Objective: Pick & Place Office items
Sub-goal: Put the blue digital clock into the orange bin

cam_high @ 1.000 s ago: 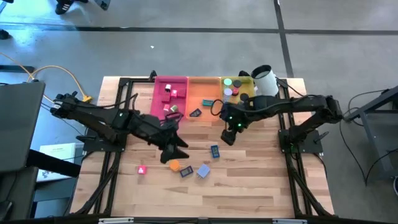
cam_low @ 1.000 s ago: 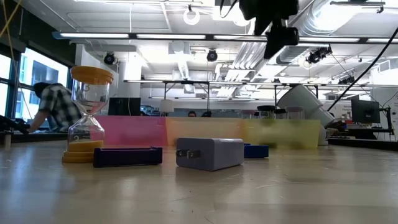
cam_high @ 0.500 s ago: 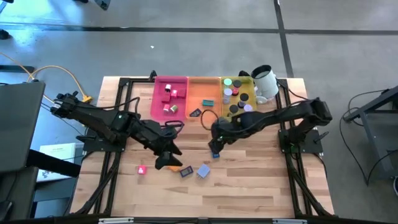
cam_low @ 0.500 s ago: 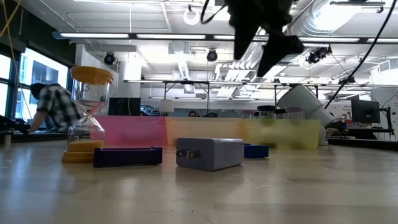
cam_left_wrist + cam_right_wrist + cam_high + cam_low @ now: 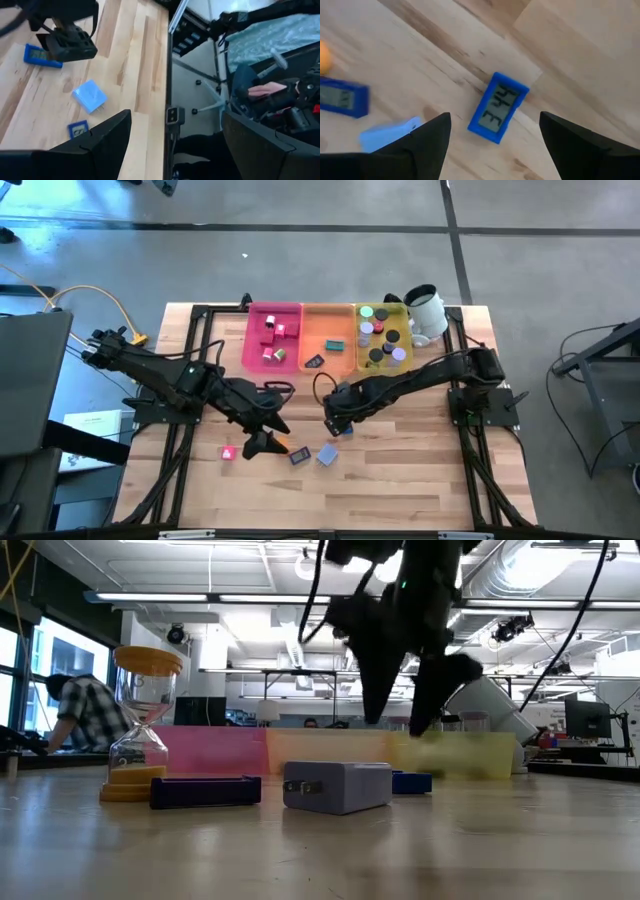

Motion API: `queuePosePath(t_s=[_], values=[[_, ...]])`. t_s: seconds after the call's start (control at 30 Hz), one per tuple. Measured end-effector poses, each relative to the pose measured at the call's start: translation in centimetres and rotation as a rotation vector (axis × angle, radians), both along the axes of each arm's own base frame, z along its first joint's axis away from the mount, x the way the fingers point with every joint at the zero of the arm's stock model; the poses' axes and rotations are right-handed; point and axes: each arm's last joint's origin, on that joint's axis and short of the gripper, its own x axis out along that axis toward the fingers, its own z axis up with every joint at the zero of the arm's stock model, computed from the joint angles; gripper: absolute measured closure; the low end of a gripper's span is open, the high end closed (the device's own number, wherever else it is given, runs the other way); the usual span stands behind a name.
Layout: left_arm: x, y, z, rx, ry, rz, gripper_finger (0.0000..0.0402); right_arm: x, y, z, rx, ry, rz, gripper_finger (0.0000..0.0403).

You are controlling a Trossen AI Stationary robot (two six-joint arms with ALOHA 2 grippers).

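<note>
A small blue clock (image 5: 498, 108) with a grey display lies flat on the wooden surface (image 5: 400, 480), directly under the right tool (image 5: 338, 423), whose two fingers stand wide apart on either side of it and hold nothing. Near it on the bare wood lie a light blue charger (image 5: 327, 455), a dark blue flat piece (image 5: 299, 457) just beside the charger, and a pink block (image 5: 229, 453) farther toward the left edge. An orange-capped hourglass (image 5: 140, 725) stands upright by the dark blue piece in the low view. The left tool (image 5: 268, 442) hangs high above the surface between the pink block and the dark blue piece, its fingers also spread wide and empty. Along the far side sit three trays in a row: the pink tray (image 5: 254, 340) holds several small pink and green blocks, the orange tray (image 5: 340, 320) holds a teal piece and a dark flat piece, and the yellow tray (image 5: 403, 307) holds round rolls in green, black, red and lavender. A white cup (image 5: 427, 311) stands just beside the yellow tray. A person (image 5: 80, 710) leans over far behind the surface.
</note>
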Motion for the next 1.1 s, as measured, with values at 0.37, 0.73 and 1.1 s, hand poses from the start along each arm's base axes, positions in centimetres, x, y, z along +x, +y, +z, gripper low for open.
queuePosePath(t_s=[0.37,0.73,1.1], values=[[-0.3,-0.4,-0.3,0.016,0.027,-0.019,0.0101,1.0,0.1,-4.3,-0.037,0.095,-0.014,0.0110],[-1.0,-1.5,-0.5,0.039,0.046,-0.077,0.0101,1.4,0.1,-5.8,-0.031,0.120,-0.050,0.0129],[-1.9,-3.4,-0.5,0.050,0.045,-0.119,0.0101,1.4,0.2,-5.9,-0.031,0.123,-0.039,0.0268]])
